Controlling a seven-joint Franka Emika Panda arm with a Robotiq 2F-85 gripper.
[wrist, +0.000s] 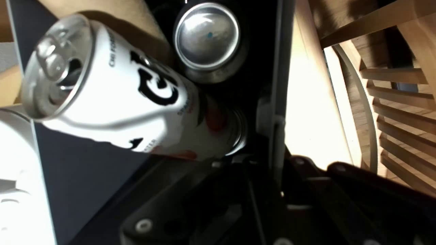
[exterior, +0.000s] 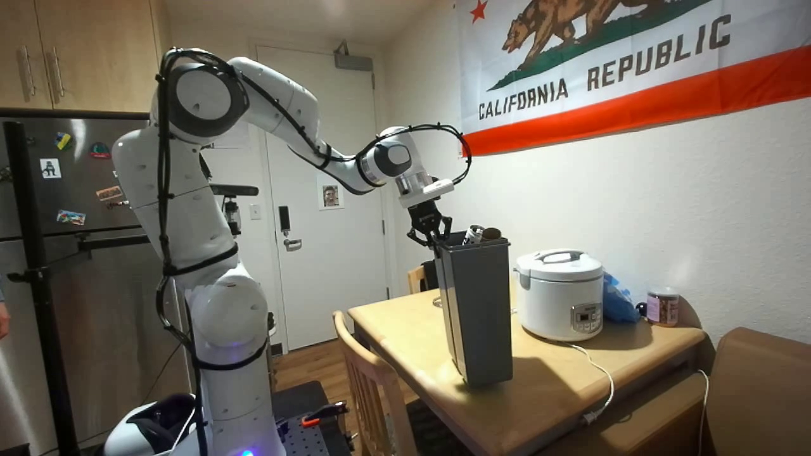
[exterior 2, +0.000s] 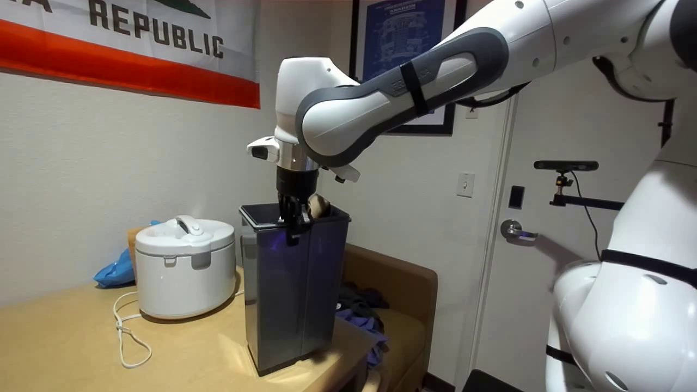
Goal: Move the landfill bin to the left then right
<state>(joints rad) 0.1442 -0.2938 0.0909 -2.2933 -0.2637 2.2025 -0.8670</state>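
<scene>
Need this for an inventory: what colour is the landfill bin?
The landfill bin is dark grey; it shows best in an exterior view.

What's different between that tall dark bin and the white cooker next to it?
Shape: the dark bin is tall, narrow and boxy; the white cooker is shorter and rounded.
Top: the bin is open, with cans inside; the cooker's lid is closed.
Contact: the gripper holds the bin but isn't touching the cooker.
Both are at the same wooden table.
</scene>
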